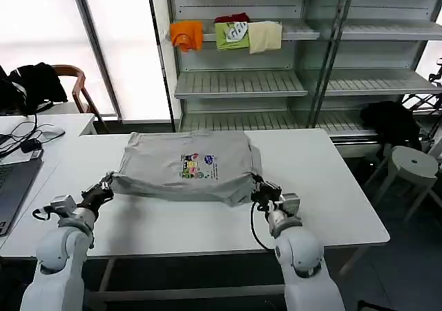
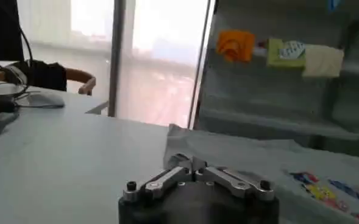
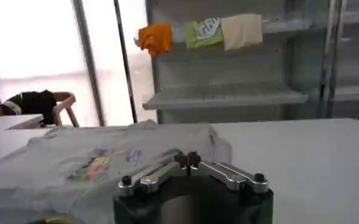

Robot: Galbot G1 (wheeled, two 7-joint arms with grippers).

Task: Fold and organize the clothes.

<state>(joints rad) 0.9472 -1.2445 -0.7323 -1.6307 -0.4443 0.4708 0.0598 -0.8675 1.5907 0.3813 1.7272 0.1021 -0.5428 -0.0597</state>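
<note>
One of the clothes, a light grey shirt (image 1: pixel 159 162) with a small multicoloured chest print, lies folded in the middle of the white table (image 1: pixel 331 186). Its near edge stands slightly raised off the tabletop. My left gripper (image 1: pixel 107 182) is at the shirt's near left corner, shut on the cloth edge. In the left wrist view that gripper (image 2: pixel 191 163) has its fingers together against the shirt (image 2: pixel 258 155). My right gripper (image 1: pixel 257 190) is shut at the near right corner. The right wrist view has that gripper (image 3: pixel 186 159) closed at the hem of the shirt (image 3: pixel 75 155).
Behind the table, a metal shelf unit holds an orange cloth (image 1: pixel 186 34), a green cloth (image 1: pixel 233 34) and a cream cloth (image 1: pixel 265 36). A laptop (image 1: pixel 14 180) and cables sit at the left. A chair with a black garment (image 1: pixel 38 83) stands far left, a white stool (image 1: pixel 413 164) at the right.
</note>
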